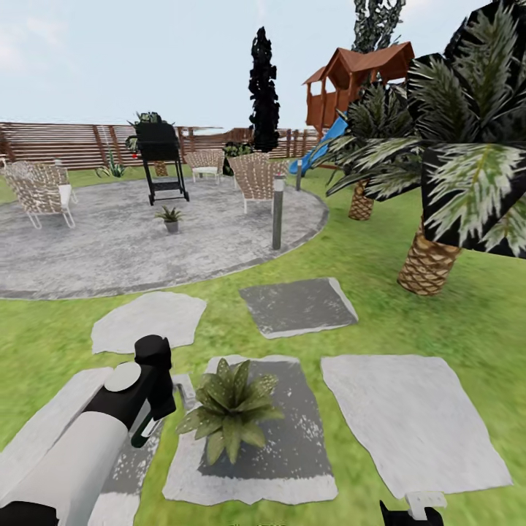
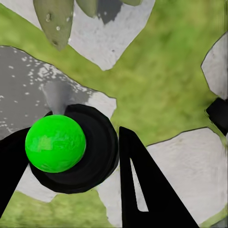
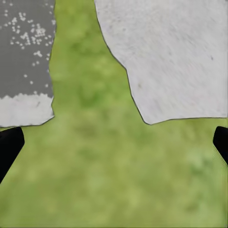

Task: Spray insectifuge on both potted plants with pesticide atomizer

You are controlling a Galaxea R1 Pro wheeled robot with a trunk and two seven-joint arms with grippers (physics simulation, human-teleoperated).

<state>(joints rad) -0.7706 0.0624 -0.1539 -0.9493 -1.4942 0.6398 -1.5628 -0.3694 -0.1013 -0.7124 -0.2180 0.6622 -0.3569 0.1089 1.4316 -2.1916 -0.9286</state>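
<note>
The left gripper (image 2: pixel 71 190) clamps the pesticide atomizer (image 2: pixel 56 142), held just beside the near potted plant (image 1: pixel 229 410) on a stepping stone (image 1: pixel 252 478). The second potted plant (image 1: pixel 170 218) stands on the patio (image 1: pixel 109 248). The right gripper (image 3: pixel 114 142), fingers spread wide, hangs above lawn (image 3: pixel 104 180).

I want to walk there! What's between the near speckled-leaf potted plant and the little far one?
Head view: between the near potted plant and the far one lie grey stepping stones, lawn, then mottled patio.

Left arm (image 1: pixel 80 446) extended forward, left end effector (image 2: pixel 71 156) clamping something; right end effector (image 3: pixel 114 142) fingers spread wide.
</note>
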